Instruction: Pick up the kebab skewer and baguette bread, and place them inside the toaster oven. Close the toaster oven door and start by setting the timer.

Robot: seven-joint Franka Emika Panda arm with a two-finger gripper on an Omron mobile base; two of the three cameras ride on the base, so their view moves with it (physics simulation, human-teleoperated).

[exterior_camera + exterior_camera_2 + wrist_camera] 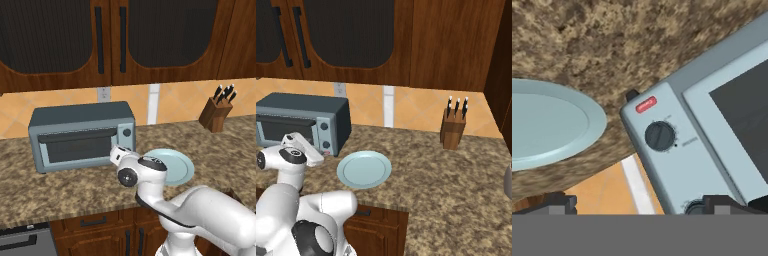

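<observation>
The blue-grey toaster oven [80, 116] stands on the counter against the back wall, and the toaster oven door [77, 146] is up and closed against its front. My gripper [643, 202] is open, its two fingertips [559, 202] spread wide with nothing between them, just in front of the oven's right control panel. The hand view is rolled over and shows a dark round knob [660, 136] and a red button [646, 104] close ahead, with a second knob partly behind the right fingertip. The kebab skewer and the baguette bread are out of view.
A pale blue empty plate [180, 167] lies on the granite counter [60, 192] right of the oven, close beside my wrist. A wooden knife block [216, 114] stands at the back right. Dark wood cabinets hang above the oven.
</observation>
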